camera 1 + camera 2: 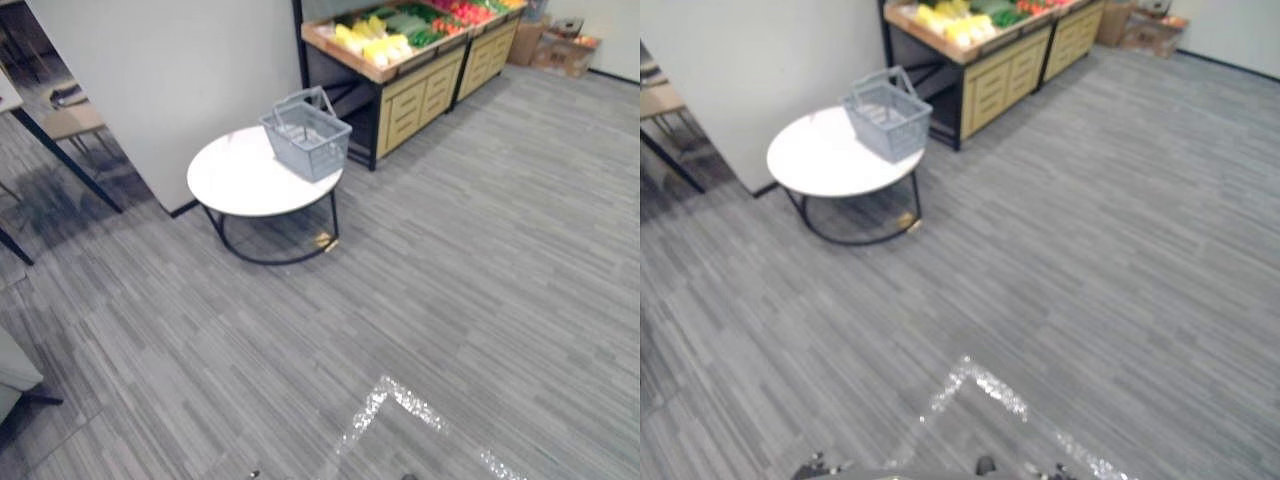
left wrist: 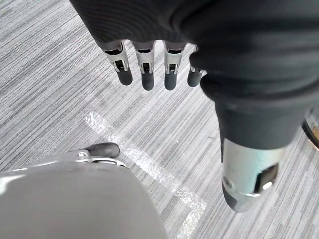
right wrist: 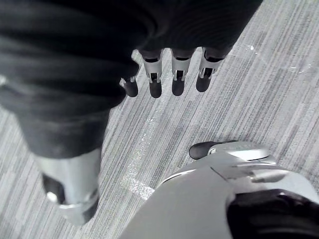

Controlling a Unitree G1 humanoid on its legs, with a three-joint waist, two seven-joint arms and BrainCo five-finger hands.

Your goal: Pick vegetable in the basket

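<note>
Ahead, basket (image 1: 306, 133) at edge of table (image 1: 230, 178), open floor (image 1: 450, 290) between; left hand (image 2: 148, 74), right hand (image 3: 155, 82) fingers slack.

We're looking at a grey striped floor (image 1: 480, 250), a plain white wall (image 1: 170, 70), a round white table (image 1: 230, 175) on black legs, and a wooden drawer stand (image 1: 410, 100) behind it.

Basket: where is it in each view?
Left eye view: basket upper centre, on the round white table, far right edge.
Right eye view: upper left, same spot.
Left wrist view: left hand over floor.
Right wrist view: right hand over floor.
Shared landmark: that table.
</note>
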